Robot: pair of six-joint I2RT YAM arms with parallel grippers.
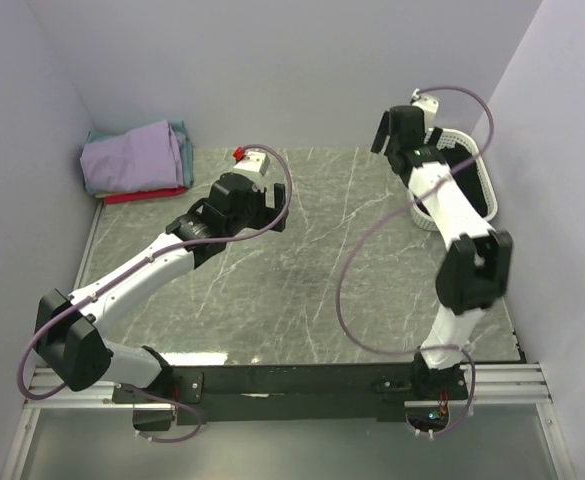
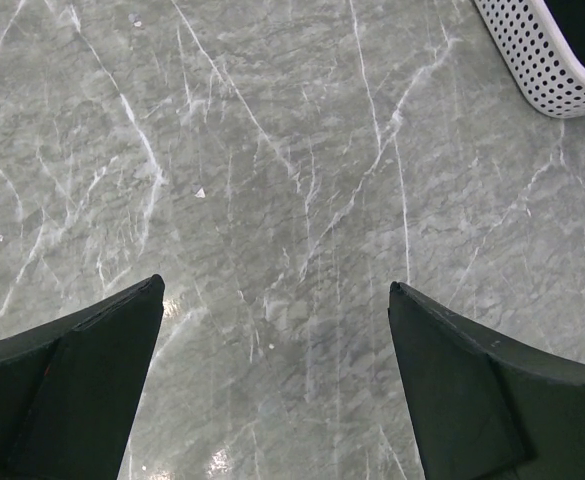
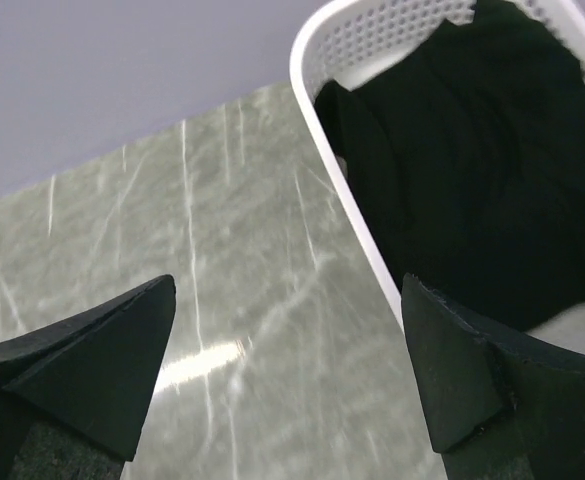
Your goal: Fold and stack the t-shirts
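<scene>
A stack of folded t-shirts (image 1: pixel 137 160), lavender on top with teal and red under it, lies at the table's far left corner. A black t-shirt (image 3: pixel 472 170) lies crumpled in the white mesh basket (image 3: pixel 347 215) at the far right; its print is hidden. My left gripper (image 2: pixel 277 290) is open and empty over bare marble near the table's middle back. My right gripper (image 3: pixel 287 290) is open and empty, raised beside the basket's left rim, one fingertip (image 3: pixel 452 350) over the rim.
The basket (image 1: pixel 477 180) stands against the right wall; its corner (image 2: pixel 542 60) shows in the left wrist view. Lavender walls enclose the grey marble table (image 1: pixel 312 290) on three sides. A black rail runs along the near edge.
</scene>
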